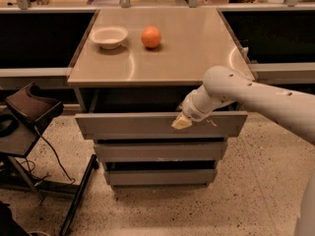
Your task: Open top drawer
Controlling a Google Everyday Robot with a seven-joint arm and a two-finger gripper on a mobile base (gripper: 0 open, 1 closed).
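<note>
The gripper (181,122) shows as a cream tip pressed against the upper edge of the top drawer (133,126), right of the front's middle. The jaws are shut; whether they are clamped on that edge cannot be told. Just to the right of the jaws, small white scratch marks (211,123) sit on the same grey front. Up and to the right of the jaws, the white arm (246,95) runs off towards the picture's right edge.

The top drawer's front stands forward of the counter (187,58), with a dark gap between its upper edge and the counter's lip directly above the jaws. Below the jaws are two narrower grey drawer fronts, the middle one (160,151) and the lowest one (160,177).

Well beyond the jaws, on the counter's far left part, a white bowl (109,36) and an orange (151,37) stand near each other but apart. Far to the left of the jaws, a black stand (29,132) rests on the speckled floor (256,195).
</note>
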